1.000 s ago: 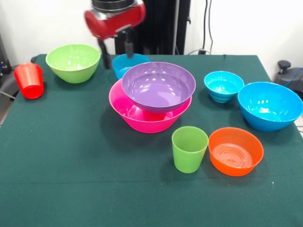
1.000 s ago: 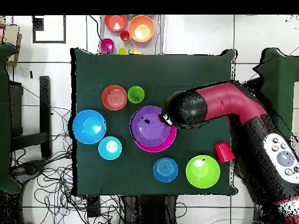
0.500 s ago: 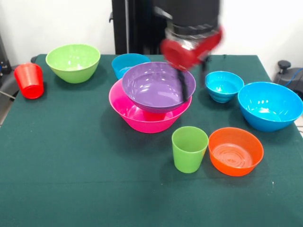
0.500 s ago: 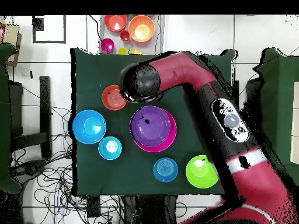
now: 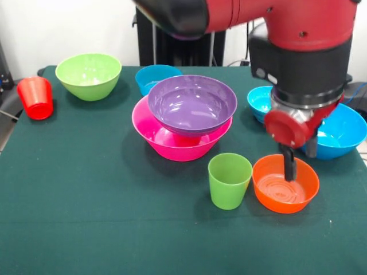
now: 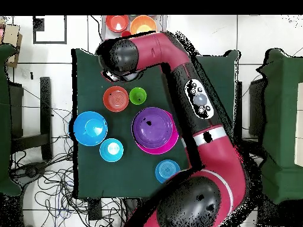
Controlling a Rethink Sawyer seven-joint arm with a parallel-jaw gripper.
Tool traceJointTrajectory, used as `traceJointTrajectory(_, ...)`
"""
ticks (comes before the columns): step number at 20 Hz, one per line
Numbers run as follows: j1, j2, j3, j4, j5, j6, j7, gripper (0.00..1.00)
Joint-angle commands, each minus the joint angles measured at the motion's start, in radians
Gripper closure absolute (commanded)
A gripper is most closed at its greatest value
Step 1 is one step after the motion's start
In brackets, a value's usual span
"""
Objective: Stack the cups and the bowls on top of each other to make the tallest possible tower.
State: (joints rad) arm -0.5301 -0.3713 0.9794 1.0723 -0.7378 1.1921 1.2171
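The tower is a purple bowl point(image 5: 192, 104) nested in the wide hot pink bowl point(image 5: 178, 144) at mid table; both also show in the overhead view, purple point(image 6: 152, 127) and pink point(image 6: 170, 143). My gripper point(image 5: 300, 157) is open and empty, well above the table just on the near side of the orange bowl point(image 5: 285, 184), with both fingers clear of it. The lime green cup point(image 5: 229, 180) stands just left of the orange bowl. The red-orange cup point(image 5: 36, 97) and lime green bowl point(image 5: 89, 74) are at the far left. The red-orange cup is not visible from overhead.
The large blue bowl point(image 5: 338, 134) sits right behind my gripper, and a small cyan bowl point(image 5: 259, 102) is partly hidden by the arm. Another cyan bowl point(image 5: 153, 77) stands behind the tower. The arm point(image 6: 195, 100) crosses the green table point(image 5: 86, 200) and hides its right side from overhead.
My gripper has swung from the left side of the tower, across the purple bowl, to the near side of the orange bowl. No bowl or cup has moved.
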Motion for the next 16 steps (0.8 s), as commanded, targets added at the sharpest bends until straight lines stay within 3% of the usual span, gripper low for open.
traceJointTrajectory(1, -0.004, 0.070, -0.089, -0.232, -0.127, 0.140, -0.471, 0.00)
traceJointTrajectory(7, -0.026, 0.054, -0.133, -0.158, -0.145, 0.088, -0.436, 0.00)
traceJointTrajectory(16, -0.055, 0.054, -0.177, -0.021, -0.119, -0.009, -0.344, 0.00)
